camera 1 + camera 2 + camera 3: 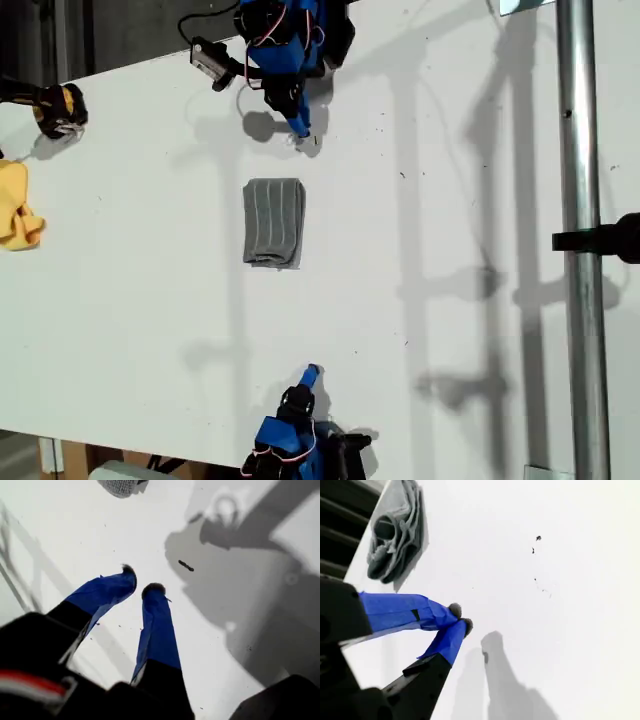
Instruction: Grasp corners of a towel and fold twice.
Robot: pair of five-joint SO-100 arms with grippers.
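The thin grey white-striped towel (273,222) is lying folded, clear of both grippers (soft, light; we are favouring its corners). My first gripper (141,580) is holding its jaws slightly apart, my second gripper (460,618) together.

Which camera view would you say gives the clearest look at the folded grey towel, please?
The exterior view: the whole towel lies folded on the white table, untouched by either arm. The first wrist view catches only a cut-off edge. The second wrist view shows the striped towel only at a slant.
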